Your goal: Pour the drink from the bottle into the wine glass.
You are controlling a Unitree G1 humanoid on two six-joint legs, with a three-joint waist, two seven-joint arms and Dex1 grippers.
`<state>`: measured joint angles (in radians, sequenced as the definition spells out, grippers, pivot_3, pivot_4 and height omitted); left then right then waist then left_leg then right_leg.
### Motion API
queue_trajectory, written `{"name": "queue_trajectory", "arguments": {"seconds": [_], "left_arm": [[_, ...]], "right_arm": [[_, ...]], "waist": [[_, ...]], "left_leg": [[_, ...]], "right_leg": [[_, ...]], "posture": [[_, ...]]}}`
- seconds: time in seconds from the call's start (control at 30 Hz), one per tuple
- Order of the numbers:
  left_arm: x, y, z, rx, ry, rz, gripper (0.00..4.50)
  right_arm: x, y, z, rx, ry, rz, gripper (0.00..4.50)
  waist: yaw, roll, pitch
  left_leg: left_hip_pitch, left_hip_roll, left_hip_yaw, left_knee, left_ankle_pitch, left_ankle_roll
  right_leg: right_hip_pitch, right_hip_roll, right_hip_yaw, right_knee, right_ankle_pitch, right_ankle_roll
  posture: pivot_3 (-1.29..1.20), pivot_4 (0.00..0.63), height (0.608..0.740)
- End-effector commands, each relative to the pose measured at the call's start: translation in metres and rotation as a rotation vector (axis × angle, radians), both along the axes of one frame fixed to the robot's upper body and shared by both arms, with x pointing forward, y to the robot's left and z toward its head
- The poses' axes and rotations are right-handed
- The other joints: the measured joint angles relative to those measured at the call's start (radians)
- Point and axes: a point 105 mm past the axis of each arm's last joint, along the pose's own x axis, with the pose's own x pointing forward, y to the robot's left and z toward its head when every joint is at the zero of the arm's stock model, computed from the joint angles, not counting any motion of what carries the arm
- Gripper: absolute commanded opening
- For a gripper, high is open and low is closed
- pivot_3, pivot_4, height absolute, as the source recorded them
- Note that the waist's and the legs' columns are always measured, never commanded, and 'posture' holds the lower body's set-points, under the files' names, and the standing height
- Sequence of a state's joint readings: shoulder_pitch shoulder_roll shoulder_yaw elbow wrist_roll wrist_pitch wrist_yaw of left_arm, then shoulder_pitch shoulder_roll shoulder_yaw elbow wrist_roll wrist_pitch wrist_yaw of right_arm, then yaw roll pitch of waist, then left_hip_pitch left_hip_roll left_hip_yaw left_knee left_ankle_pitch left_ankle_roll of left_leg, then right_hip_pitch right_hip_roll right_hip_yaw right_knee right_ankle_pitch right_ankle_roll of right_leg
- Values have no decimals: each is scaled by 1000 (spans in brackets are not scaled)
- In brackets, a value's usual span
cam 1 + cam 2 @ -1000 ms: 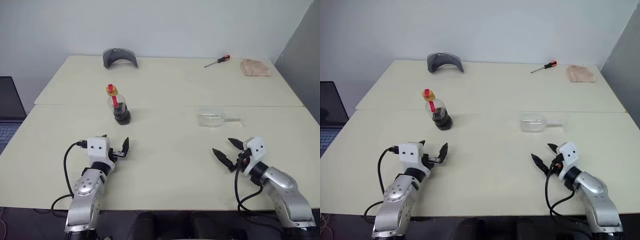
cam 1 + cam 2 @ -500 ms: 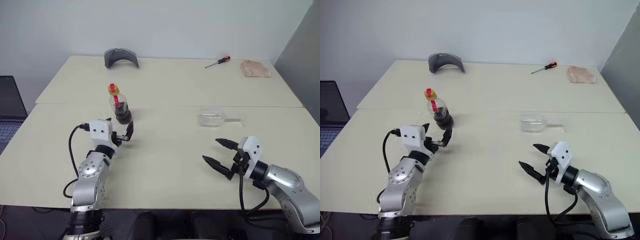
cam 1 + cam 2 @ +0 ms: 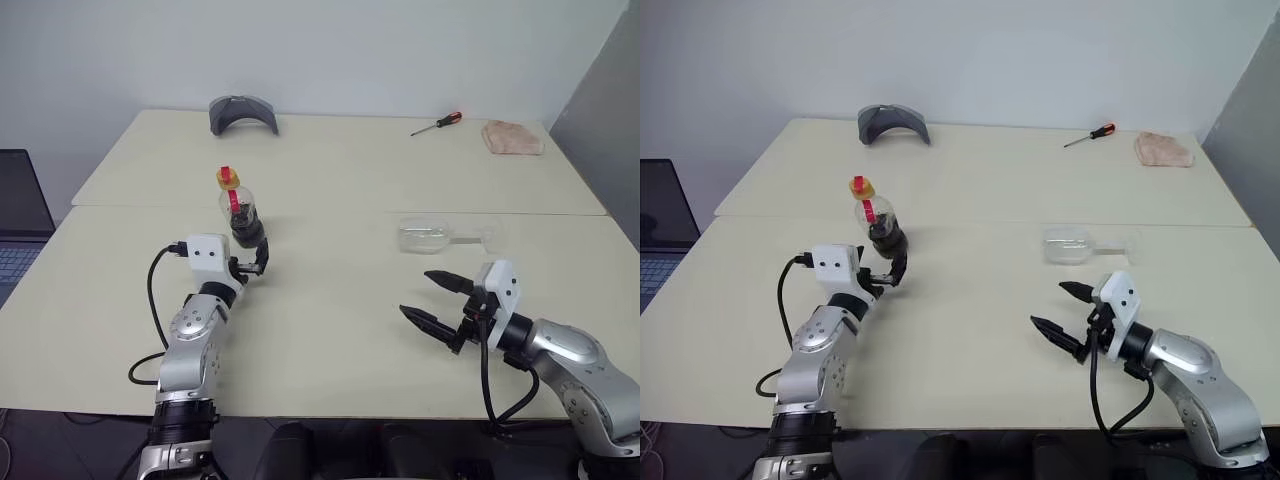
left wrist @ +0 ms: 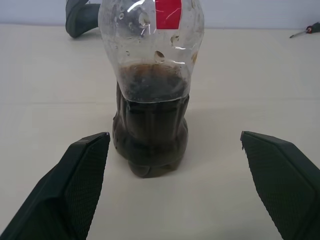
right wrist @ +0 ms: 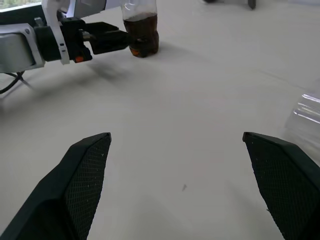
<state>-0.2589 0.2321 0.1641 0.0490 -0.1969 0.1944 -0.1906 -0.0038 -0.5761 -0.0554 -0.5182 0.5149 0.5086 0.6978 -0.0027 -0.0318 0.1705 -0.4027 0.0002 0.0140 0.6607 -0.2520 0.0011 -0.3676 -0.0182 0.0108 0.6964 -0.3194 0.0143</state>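
Head views: the bottle [image 3: 238, 212] stands upright on the tabletop [image 3: 330, 180], drink [image 3: 245, 232] filling its lower part. The left gripper [image 3: 256, 262], fingers released, sits just short of it. The wine glass [image 3: 440, 237] lies on its side; the right gripper [image 3: 432, 300], fingers spread, is near it, apart.

Left wrist view: bottle centred between both fingers [image 4: 75, 185], untouched.

Right wrist view: fingers [image 5: 80, 175] spread over bare tabletop.

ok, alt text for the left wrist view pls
A clear plastic bottle about half full of dark brown drink stands upright on a cream table, centred ahead of the open left gripper, untouched. Its red label strip shows near the neck.
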Motion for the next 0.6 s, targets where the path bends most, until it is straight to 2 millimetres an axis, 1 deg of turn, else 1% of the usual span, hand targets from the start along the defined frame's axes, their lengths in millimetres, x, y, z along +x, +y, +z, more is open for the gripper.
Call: {"name": "queue_trajectory", "arguments": {"seconds": [0.03, 0.1, 0.17, 0.23, 0.5, 0.6], "left_arm": [[6, -3, 11, 10, -50, -16, 4489], [10, -3, 12, 15, -53, -13, 4489], [16, 1, 13, 21, -58, 18, 4489], [21, 3, 10, -19, -42, 34, 4489], [45, -4, 20, -25, -65, 4, 4489], [51, -3, 22, -6, -70, 7, 4489]], "right_arm": [[-2, 8, 11, 13, -45, 23, 4500], [-1, 9, 11, 14, -45, 23, 4500], [0, 9, 11, 13, -45, 24, 4500], [2, 9, 11, 11, -46, 22, 4500], [5, 15, 11, 11, -50, 39, 4500], [6, 16, 11, 12, -53, 40, 4500]], "waist": [[0, 0, 0], [1, 0, 0], [1, 0, 0], [1, 0, 0], [1, -1, 0], [1, -1, 0]], "left_leg": [[0, 0, 0, 0, 0, 0], [0, 0, 0, 0, 0, 0], [-1, 0, -1, 0, 0, 0], [-1, 0, -2, 0, 0, 0], [-3, -1, -3, 1, 0, 0], [-5, -1, -5, 1, 0, 0]], "right_leg": [[0, 0, 0, 0, 0, 0], [0, 0, -1, 0, 0, 0], [0, 0, -1, 0, 0, 0], [0, 0, -1, 0, 0, 0], [-1, 0, -3, 0, 0, 0], [-2, 0, -4, 0, 0, 0]], "posture": [[0, 150, 740], [0, 150, 740], [0, 150, 740], [0, 150, 740], [0, 150, 740], [0, 150, 740]]}}
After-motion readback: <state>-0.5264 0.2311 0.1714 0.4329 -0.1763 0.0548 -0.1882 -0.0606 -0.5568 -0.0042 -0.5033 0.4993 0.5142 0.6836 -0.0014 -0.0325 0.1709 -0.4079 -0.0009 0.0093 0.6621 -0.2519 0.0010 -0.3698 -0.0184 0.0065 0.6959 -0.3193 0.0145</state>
